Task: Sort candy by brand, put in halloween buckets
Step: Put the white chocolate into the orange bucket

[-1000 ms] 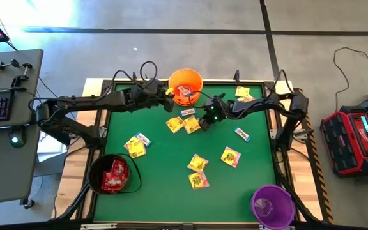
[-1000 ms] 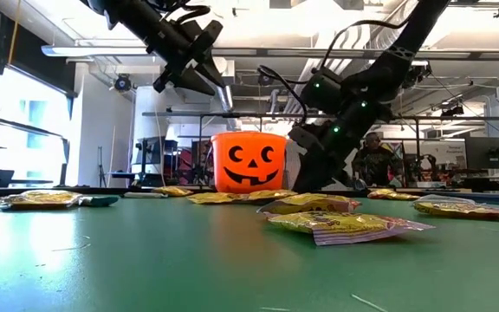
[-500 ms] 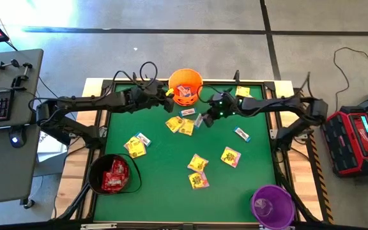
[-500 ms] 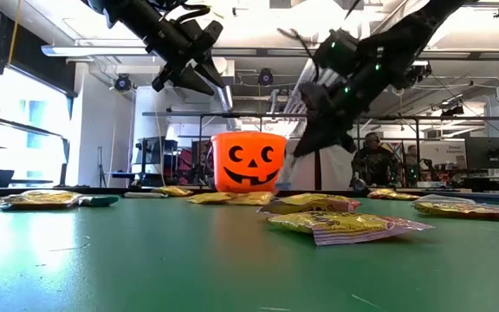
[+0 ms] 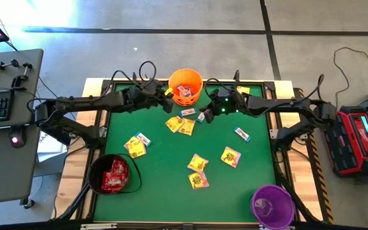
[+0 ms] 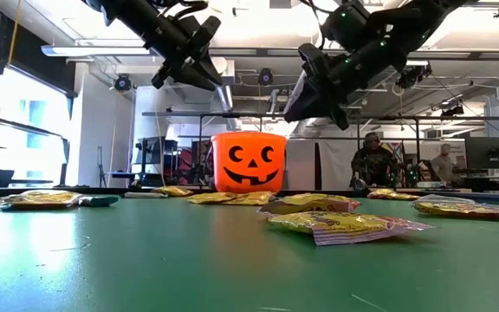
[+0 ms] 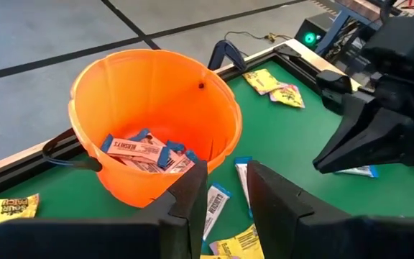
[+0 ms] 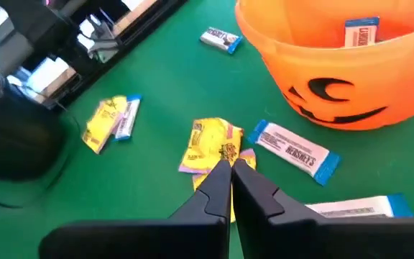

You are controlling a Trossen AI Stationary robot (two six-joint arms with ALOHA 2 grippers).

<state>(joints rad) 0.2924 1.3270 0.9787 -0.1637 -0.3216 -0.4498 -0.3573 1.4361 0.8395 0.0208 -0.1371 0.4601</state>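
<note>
Lifted off the table toward the orange bucket (image 7: 149, 86) since a second ago: right gripper (image 5: 204, 116), clenched tight, perhaps pinching a white-and-blue packet, hard to tell. Left gripper (image 7: 225, 173) parted, empty, beside the rim. Best carried over the bucket's middle before releasing, clear of the left gripper.

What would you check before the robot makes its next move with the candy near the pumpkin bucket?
1. Right gripper shut: ok.
2. Candy held in it: cannot tell.
3. Orange bucket upright, room inside: ok.
4. Left gripper open, empty: ok.
5. Only white-with-blue packets in that bucket: ok, as far as seen.
6. Table cleared of yellow packets: not ok.
</note>
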